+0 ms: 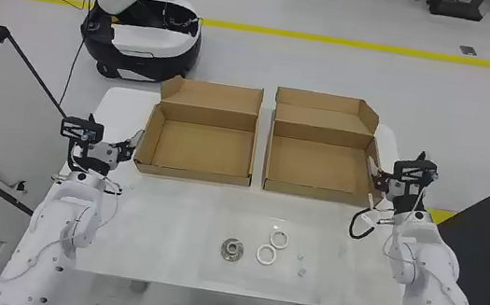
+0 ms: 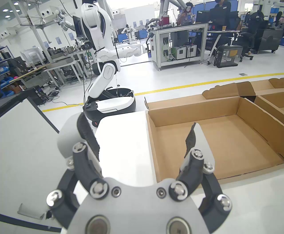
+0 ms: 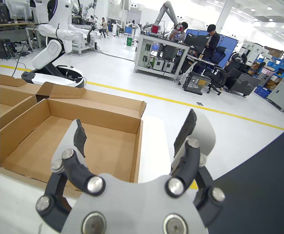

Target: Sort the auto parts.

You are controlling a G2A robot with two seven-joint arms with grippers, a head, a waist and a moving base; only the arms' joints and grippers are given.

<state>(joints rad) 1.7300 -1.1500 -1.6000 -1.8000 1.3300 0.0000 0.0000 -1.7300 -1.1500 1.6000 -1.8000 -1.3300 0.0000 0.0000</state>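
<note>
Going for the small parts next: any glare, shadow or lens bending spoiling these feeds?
Top view: even light, soft shadows; the white rings barely stand out from the table. Left wrist view: table corner beside the left box washes out in glare, edges bow. Right wrist view: the same beside the right box.

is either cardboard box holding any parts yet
No, the left box and the right box both show bare cardboard floors; the white rings and the metal part lie on the table.
</note>
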